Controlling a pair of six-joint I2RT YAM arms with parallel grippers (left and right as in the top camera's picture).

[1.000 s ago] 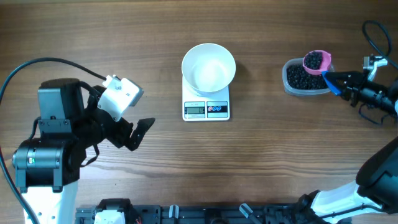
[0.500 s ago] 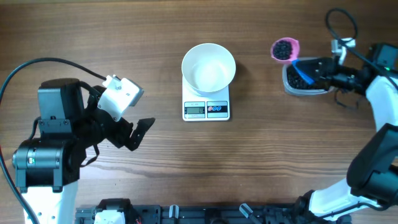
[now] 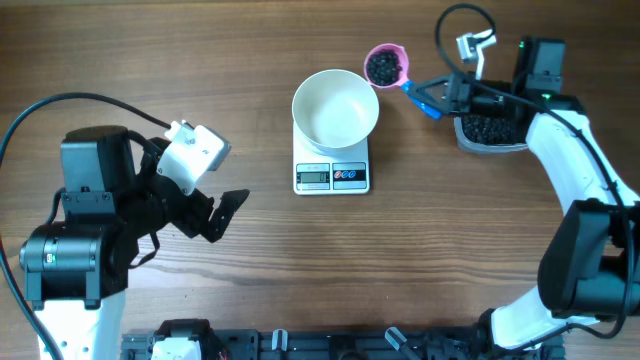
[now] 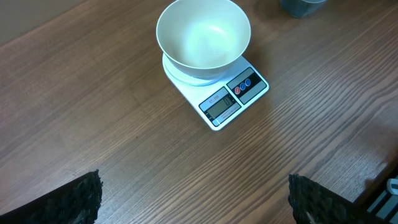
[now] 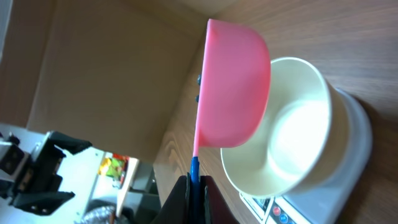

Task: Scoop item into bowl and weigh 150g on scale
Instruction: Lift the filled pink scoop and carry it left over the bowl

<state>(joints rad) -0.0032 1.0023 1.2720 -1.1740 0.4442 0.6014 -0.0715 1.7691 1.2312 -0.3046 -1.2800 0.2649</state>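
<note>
The white bowl [image 3: 335,108] stands empty on the scale [image 3: 332,175] at the table's middle. Just right of the bowl's far rim hangs a pink scoop [image 3: 401,54] full of black pellets, the item [image 3: 383,67]. My right gripper [image 3: 432,95] is shut on the scoop's blue handle. In the right wrist view the scoop [image 5: 233,93] shows from below, beside the bowl [image 5: 292,130], with the handle pinched in the gripper [image 5: 194,193]. More pellets [image 3: 490,128] lie in the clear tub. My left gripper [image 4: 194,205] stands open with nothing in it, well short of the bowl [image 4: 203,40] and scale [image 4: 233,99].
The clear plastic tub [image 3: 462,140] sits at the right, partly under my right arm. My left arm's base and white camera block [image 3: 195,152] fill the left side. A black rail [image 3: 300,345] runs along the front edge.
My right gripper has carried the loaded scoop leftward from over the tub to beside the bowl's far right rim. The left arm has not moved.
</note>
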